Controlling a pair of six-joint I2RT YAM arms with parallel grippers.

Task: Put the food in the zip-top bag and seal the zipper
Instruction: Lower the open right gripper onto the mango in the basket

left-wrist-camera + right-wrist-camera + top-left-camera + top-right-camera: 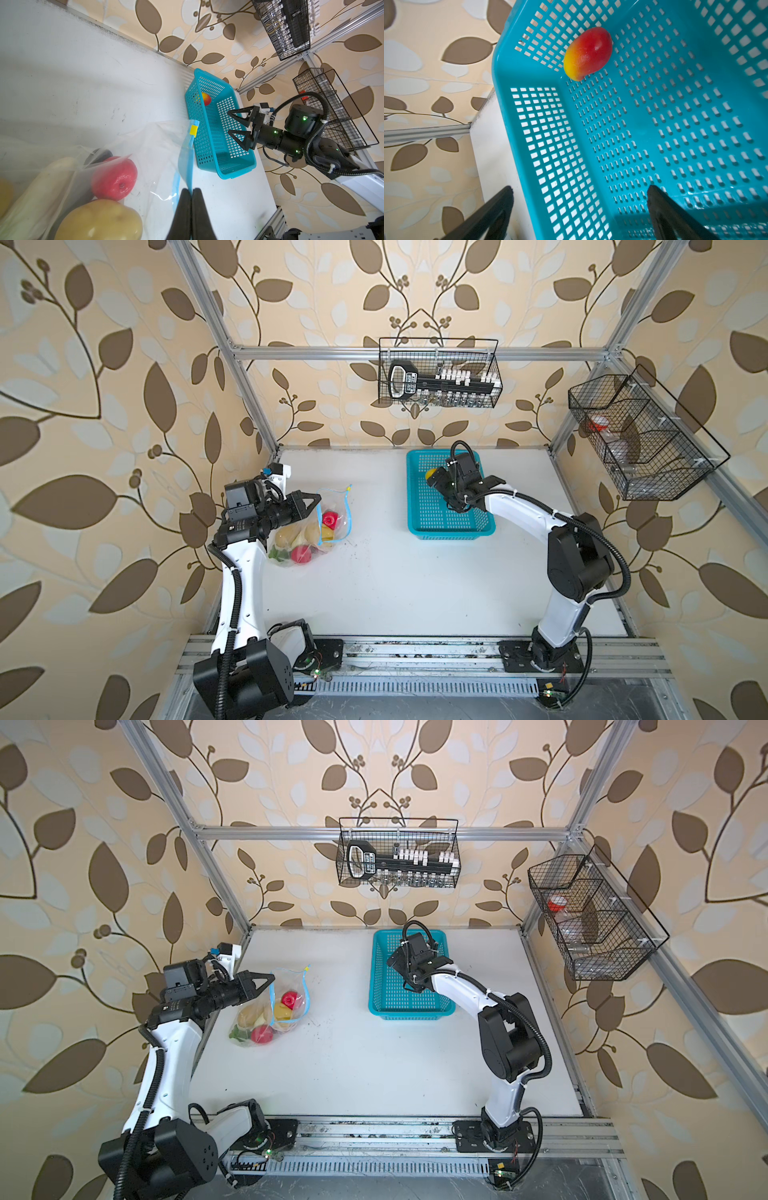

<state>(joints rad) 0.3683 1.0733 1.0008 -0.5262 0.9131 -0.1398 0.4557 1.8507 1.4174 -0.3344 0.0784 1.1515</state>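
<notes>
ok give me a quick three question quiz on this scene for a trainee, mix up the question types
1. True or false: the left gripper is shut on the thin light-blue zipper strip of the clear crinkly plastic bag.
2. What lies in the turquoise perforated plastic basket? A) a tan potato B) a red-yellow oval fruit C) a dark eggplant
3. Fill in: the right gripper, above the basket, has its jaws ____.
Key: 1 true; 2 B; 3 open.
</notes>
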